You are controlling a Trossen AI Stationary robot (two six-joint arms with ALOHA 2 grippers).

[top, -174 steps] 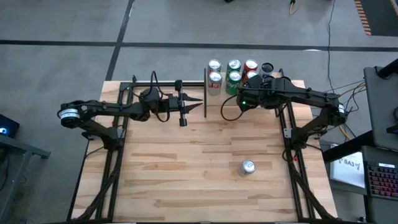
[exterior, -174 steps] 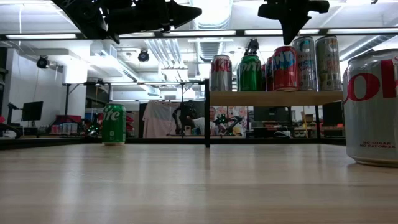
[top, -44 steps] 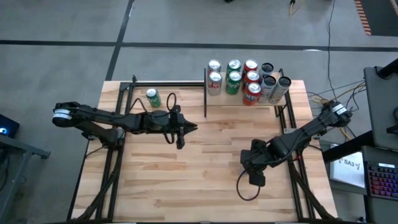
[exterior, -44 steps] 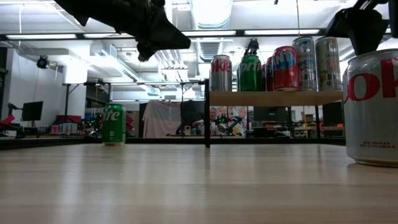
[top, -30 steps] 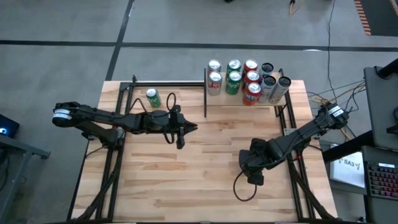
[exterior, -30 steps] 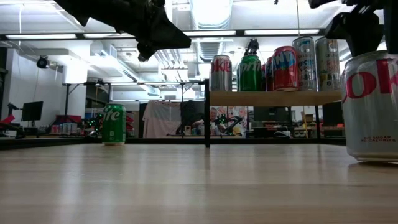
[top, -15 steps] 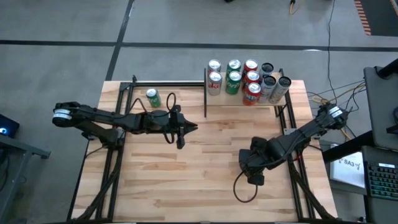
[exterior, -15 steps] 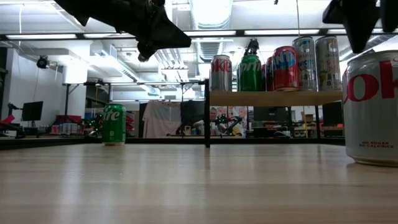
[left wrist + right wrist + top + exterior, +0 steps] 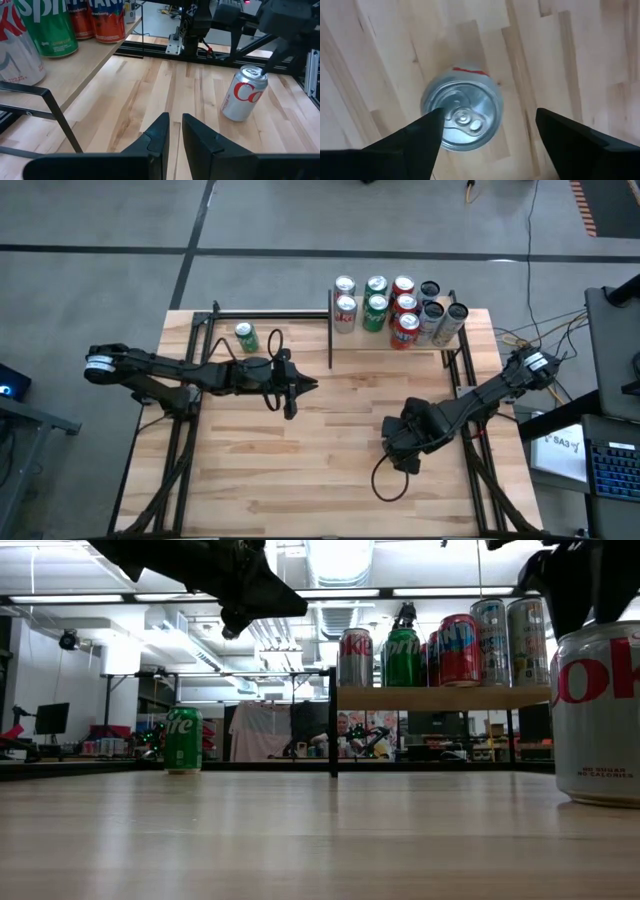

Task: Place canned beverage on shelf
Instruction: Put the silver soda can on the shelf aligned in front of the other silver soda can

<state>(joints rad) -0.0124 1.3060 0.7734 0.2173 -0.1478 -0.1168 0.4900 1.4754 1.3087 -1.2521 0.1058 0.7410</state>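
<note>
Already the shelf (image 9: 395,335) at about one o'clock on the counter (image 9: 300,480) carries a cluster of cans (image 9: 395,305), so much of the stocking looks done. What is left, as far as I can judge: a silver can (image 9: 462,116) stands upright on the counter at about four o'clock, and a green can (image 9: 246,337) waits near eleven o'clock, well apart from the shelf.

Directly above the silver can hangs the right gripper (image 9: 487,132), pointing down, its jaws spread wide to either side of the lid without touching it. So the grasp is not yet made; closing, lifting and carrying up to the shelf all remain.

Near the counter's middle, around ten o'clock from the silver can, the left gripper (image 9: 172,132) waits with its jaws nearly together and nothing between them.
</note>
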